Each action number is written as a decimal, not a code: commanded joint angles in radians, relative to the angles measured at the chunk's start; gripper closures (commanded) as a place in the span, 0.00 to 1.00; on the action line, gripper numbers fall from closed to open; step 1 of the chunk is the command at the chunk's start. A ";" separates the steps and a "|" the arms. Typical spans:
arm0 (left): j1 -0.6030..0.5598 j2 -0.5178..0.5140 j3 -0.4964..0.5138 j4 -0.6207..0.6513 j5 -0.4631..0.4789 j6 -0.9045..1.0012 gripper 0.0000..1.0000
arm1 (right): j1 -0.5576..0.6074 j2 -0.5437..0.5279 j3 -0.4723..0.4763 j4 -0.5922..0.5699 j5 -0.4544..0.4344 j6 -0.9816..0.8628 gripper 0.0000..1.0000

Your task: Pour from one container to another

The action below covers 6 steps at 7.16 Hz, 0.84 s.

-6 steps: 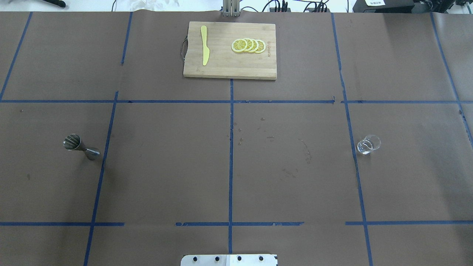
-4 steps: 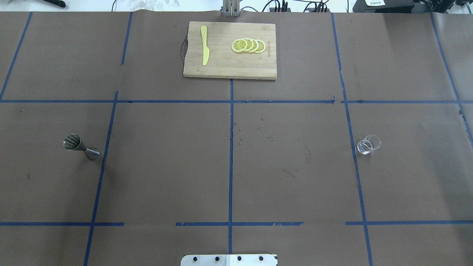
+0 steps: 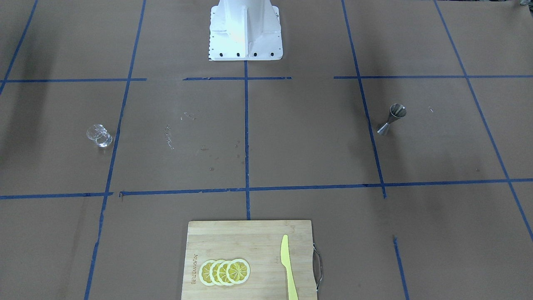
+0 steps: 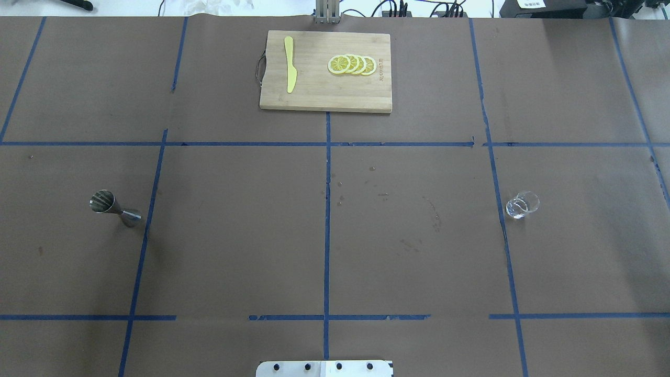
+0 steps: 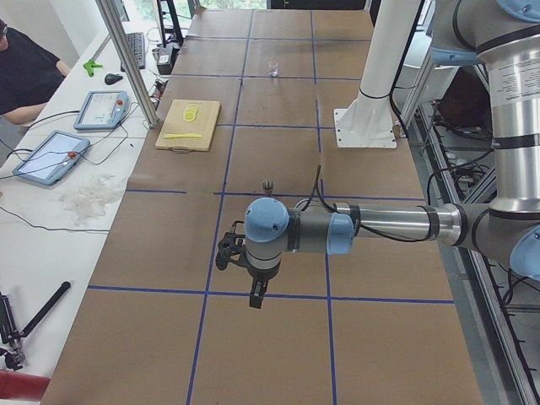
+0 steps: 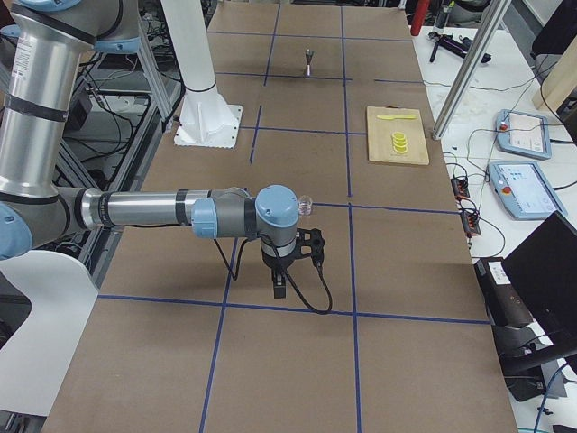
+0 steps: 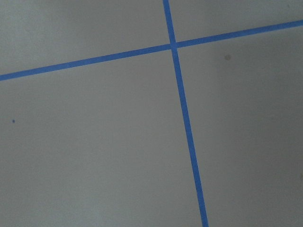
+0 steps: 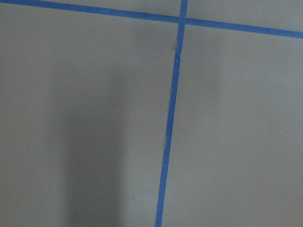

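The small clear glass cup [image 4: 522, 205] stands upright on the brown paper at the right of the overhead view, also seen as the glass cup [image 3: 99, 135]. The steel hourglass jigger [image 4: 115, 208] stands upright far to the left, also seen as the jigger [image 3: 391, 119]. Neither gripper shows in the overhead or front views. My left gripper [image 5: 256, 295] hangs above the table short of the jigger [image 5: 268, 185]. My right gripper [image 6: 279, 288] hangs just short of the glass cup [image 6: 306, 207]. I cannot tell whether either is open or shut. Both wrist views show only paper and blue tape.
A wooden cutting board [image 4: 324, 89] with lemon slices [image 4: 352, 64] and a yellow knife [image 4: 289, 64] lies at the far middle. The white robot base [image 3: 245, 31] stands at the near edge. A person [image 5: 25, 72] sits beside the table with tablets [image 5: 51, 157].
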 commanded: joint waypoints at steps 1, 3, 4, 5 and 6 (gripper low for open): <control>0.001 -0.015 0.004 -0.030 0.002 0.004 0.00 | 0.000 0.069 0.005 0.000 0.003 0.006 0.00; 0.001 -0.050 0.056 -0.106 -0.004 -0.016 0.00 | 0.000 0.115 0.002 0.020 0.006 0.011 0.00; 0.001 -0.059 0.058 -0.116 -0.007 -0.011 0.00 | 0.000 0.118 0.002 0.029 0.006 0.009 0.00; 0.001 -0.065 0.064 -0.185 -0.007 -0.014 0.00 | 0.000 0.135 -0.001 0.041 0.008 0.011 0.00; 0.001 -0.064 0.070 -0.277 -0.007 -0.013 0.00 | 0.000 0.140 -0.005 0.040 0.029 0.011 0.00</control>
